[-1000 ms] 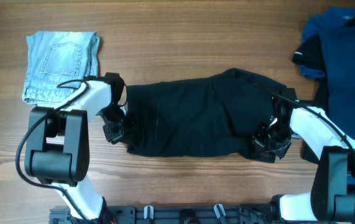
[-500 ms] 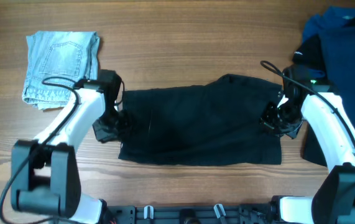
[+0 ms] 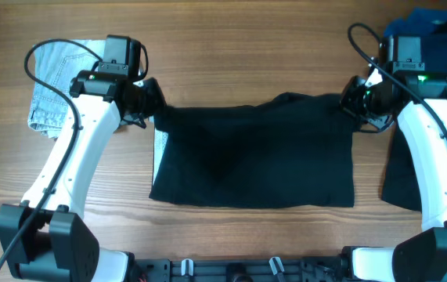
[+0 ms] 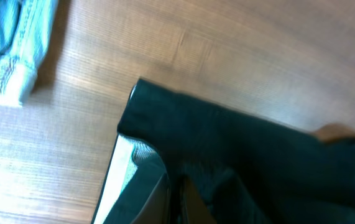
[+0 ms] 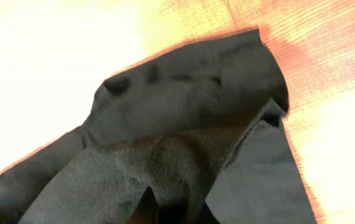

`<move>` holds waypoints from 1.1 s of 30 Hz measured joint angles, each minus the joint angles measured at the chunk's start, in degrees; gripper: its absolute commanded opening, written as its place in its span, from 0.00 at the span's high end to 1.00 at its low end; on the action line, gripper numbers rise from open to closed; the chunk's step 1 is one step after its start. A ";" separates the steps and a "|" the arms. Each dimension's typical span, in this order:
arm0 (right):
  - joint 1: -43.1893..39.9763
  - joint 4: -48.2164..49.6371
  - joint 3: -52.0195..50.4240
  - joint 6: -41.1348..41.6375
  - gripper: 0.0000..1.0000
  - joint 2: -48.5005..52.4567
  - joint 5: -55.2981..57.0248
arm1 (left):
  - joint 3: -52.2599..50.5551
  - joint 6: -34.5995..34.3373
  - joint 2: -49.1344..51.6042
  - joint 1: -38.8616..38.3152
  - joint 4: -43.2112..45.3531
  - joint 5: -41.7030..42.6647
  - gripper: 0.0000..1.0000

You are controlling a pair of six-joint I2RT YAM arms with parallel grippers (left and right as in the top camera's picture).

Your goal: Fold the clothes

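Observation:
The black shorts-like garment lies spread across the middle of the table. My left gripper is shut on its far left corner and holds that edge up. My right gripper is shut on its far right corner. In the left wrist view the black cloth runs into the closed fingers, with a white inner strip at its left edge. In the right wrist view the black fabric drapes over the fingers.
A folded light-blue denim piece lies at the far left, also in the left wrist view. Royal-blue and black garments are piled at the right edge. The robot base rail runs along the front edge.
Both grippers have carried the garment's near edge from the front toward the far side, unfolding the black garment. It now lies flatter and squarer.

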 measured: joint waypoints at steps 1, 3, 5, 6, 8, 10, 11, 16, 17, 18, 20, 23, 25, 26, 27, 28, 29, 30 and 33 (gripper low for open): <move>0.00 1.95 0.00 0.39 0.96 0.00 0.00 | 0.52 -0.20 0.00 0.00 1.11 -0.28 0.96; 0.00 5.05 0.00 1.31 0.96 0.00 0.00 | 1.62 -0.46 0.00 0.00 3.67 -0.96 0.96; 0.00 9.79 0.00 1.92 0.96 0.00 0.00 | 2.64 -0.70 0.00 0.00 7.26 -2.12 0.96; 0.00 11.34 0.00 2.12 0.96 0.00 0.00 | 2.86 -0.85 0.00 0.00 8.81 -2.73 0.96; 0.00 15.50 0.00 2.62 0.96 0.00 0.02 | 2.93 -1.09 0.00 0.00 12.50 -3.82 0.96; 0.00 18.84 0.00 3.61 0.96 0.31 0.02 | 2.99 -1.14 0.00 0.00 16.22 -4.94 0.96; 0.00 20.33 0.02 3.89 0.96 0.81 0.02 | 2.99 -1.33 0.07 0.00 17.86 -5.11 0.96; 0.00 32.52 0.26 4.70 0.96 9.57 0.00 | 3.23 -2.01 5.38 0.00 27.47 -5.57 0.96; 0.00 35.60 0.26 4.74 0.96 11.93 0.02 | 3.32 -2.10 7.69 0.00 30.40 -5.66 0.96; 0.00 36.44 0.26 4.72 0.96 12.46 0.02 | 3.32 -2.16 10.73 0.00 32.76 -5.81 0.96; 0.04 41.90 0.33 4.72 0.96 15.56 -0.02 | 3.30 -2.29 15.39 0.00 36.83 -5.81 0.96; 0.04 50.25 0.44 4.74 0.96 22.47 0.00 | 3.41 -2.43 22.64 0.00 45.29 -5.95 0.96; 0.04 55.47 0.42 4.74 0.92 27.41 0.00 | 3.30 -2.43 27.08 0.00 51.32 -5.99 0.96; 0.04 59.28 0.44 4.74 0.82 30.42 0.04 | 3.28 -2.45 28.57 0.00 54.38 -6.05 0.96; 0.04 61.37 0.37 4.85 0.71 32.17 0.04 | 3.30 -2.47 29.77 0.00 56.83 -6.12 0.96; 0.04 64.50 0.33 5.01 0.61 34.12 0.07 | 3.26 -2.56 30.58 0.00 59.63 -6.23 0.90; 0.04 66.79 0.33 5.03 0.46 35.43 0.09 | 3.37 -2.58 31.71 0.00 63.41 -6.23 0.66; 0.04 69.24 0.31 5.22 0.21 36.54 0.09 | 3.37 -2.75 32.63 0.00 65.77 -6.25 0.34; 0.04 78.71 0.31 4.33 0.01 37.75 0.04 | 3.34 -2.80 33.14 0.15 71.56 -6.23 0.12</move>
